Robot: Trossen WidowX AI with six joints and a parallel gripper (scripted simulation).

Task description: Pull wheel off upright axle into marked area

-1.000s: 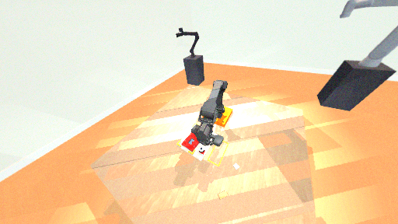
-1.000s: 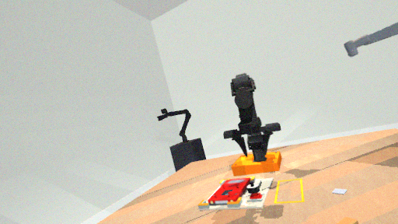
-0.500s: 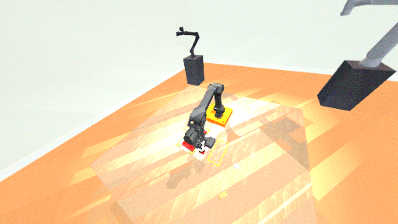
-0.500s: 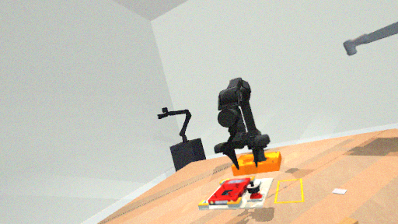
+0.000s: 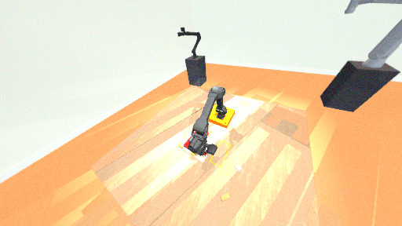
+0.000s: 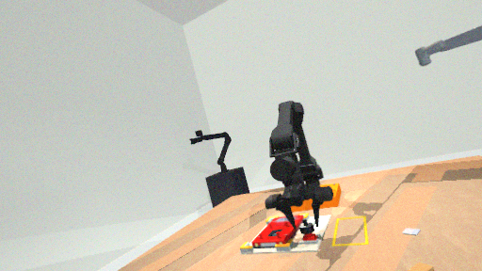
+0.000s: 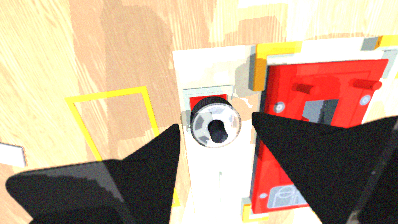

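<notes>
The wheel (image 6: 307,229) (image 7: 231,120), a black tyre with a pale grey hub, sits on the upright axle over a small red base (image 6: 309,237). The dark axle end (image 7: 218,131) shows in the hub's middle in the wrist view. My gripper (image 6: 305,226) (image 7: 215,123) is open, with one fingertip on each side of the wheel and a gap to it on both sides in the wrist view. In the top view the arm hides the wheel. The marked area, a yellow outline (image 5: 225,154) (image 6: 350,245) (image 7: 107,93), lies on the table beside the board.
A red panel (image 6: 283,231) (image 7: 325,75) lies on the same white board (image 7: 215,65), close beside one finger, held by yellow corner pieces. A small white piece (image 5: 238,168) (image 6: 411,231) (image 7: 11,154) and a small yellow piece (image 5: 224,196) lie beyond the outline. The arm stands on an orange base (image 5: 226,120).
</notes>
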